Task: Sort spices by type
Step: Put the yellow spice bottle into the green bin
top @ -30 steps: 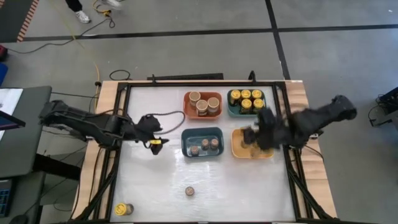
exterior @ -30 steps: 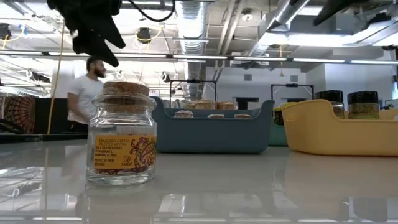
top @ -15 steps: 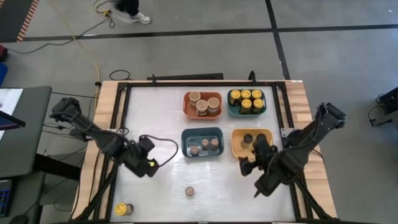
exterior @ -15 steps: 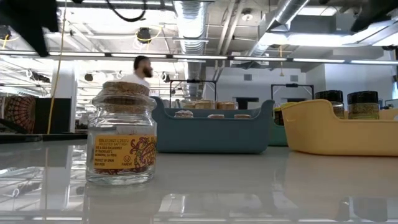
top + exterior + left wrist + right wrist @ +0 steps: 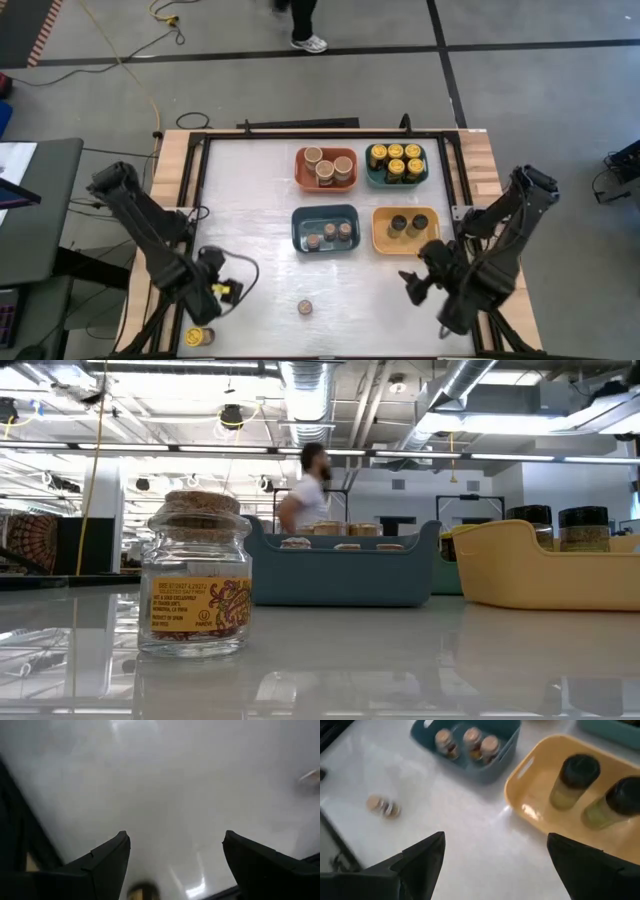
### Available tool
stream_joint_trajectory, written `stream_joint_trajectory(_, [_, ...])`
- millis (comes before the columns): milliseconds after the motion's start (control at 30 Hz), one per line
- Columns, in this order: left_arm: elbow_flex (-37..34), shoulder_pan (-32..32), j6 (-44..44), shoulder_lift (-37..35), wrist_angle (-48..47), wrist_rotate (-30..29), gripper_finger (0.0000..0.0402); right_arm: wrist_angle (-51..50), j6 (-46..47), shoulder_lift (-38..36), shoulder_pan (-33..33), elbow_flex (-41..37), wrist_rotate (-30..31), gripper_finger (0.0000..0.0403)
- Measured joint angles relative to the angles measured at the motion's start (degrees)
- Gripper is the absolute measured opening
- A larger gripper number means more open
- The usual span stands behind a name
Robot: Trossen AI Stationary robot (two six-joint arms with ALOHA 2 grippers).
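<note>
White table [image 5: 250, 240] holds four bins of sorted jars | cork-topped jar [image 5: 305, 308] alone at the near edge | yellow-lidded jar [image 5: 199, 336] at near-left corner | left gripper [image 5: 222, 291] open near it | right gripper [image 5: 412, 284] open, empty, near yellow bin [image 5: 380, 232].

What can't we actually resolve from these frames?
- Yellow-lid jar at the table's front-left corner: high view, just beside the left arm; left wrist view, cut off and blurred.
- Cork-top jar: label print too small in the low view.
- Dark-top jars: low view, lower halves hidden by the yellow bin wall.
</note>
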Motion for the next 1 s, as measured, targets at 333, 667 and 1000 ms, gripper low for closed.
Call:
stream_joint_trajectory(333, [0.0, -6.7, -6.1, 9.0, 16.8, 6.5, 0.0307, -0.1, 1.9, 0.4, 8.7, 0.0, -0.2, 0.0376])
stream_joint_trajectory(667, [0.1, -8.2, -6.0, 9.4, 13.1, 10.8, 0.0306, -0.3, 3.5, 0.4, 8.6, 0.0, -0.2, 0.0376])
stream_joint_trajectory(1000, [0.2, -11.8, -5.0, 9.4, 13.3, 14.0, 0.0306, 0.4, 3.5, 0.4, 4.8, 0.0, -0.2, 0.0376])
